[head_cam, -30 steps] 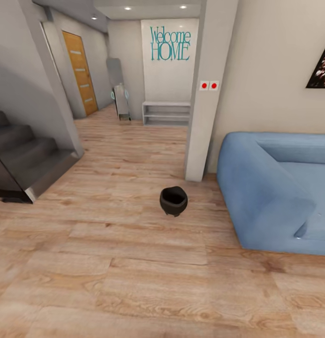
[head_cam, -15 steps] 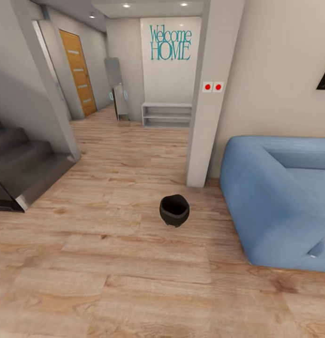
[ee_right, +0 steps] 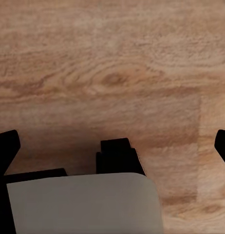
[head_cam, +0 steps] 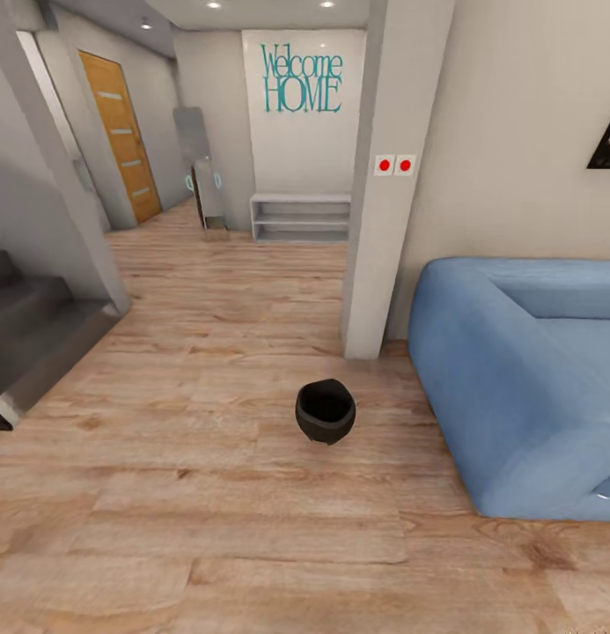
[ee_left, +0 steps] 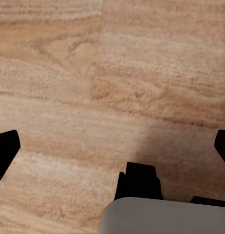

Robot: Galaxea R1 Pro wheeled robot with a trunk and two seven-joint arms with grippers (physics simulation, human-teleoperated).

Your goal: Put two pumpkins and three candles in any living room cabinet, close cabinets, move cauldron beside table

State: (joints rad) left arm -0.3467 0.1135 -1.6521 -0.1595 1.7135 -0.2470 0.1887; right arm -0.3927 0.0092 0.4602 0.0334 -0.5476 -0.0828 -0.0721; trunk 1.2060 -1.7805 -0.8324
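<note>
the black cauldron [head_cam: 325, 411] stands upright on the light wood floor [head_cam: 208, 528], mouth open to the ceiling, near the blue sofa [head_cam: 525, 379] on its right and just in front of a pale pillar [head_cam: 379, 194] with 2 red switches [head_cam: 394, 165]. behind it a hallway runs to a low grey shelf [head_cam: 300, 217], a teal "welcome home" sign [head_cam: 302, 79] and an orange door [head_cam: 120, 136]. dark stairs [head_cam: 23, 339] sit at the left. the left end effector [ee_left: 112, 146] and the right end effector [ee_right: 112, 146] each hang over bare planks with their dark fingertips spread wide at the picture's 2 edges, pinching nothing.
</note>
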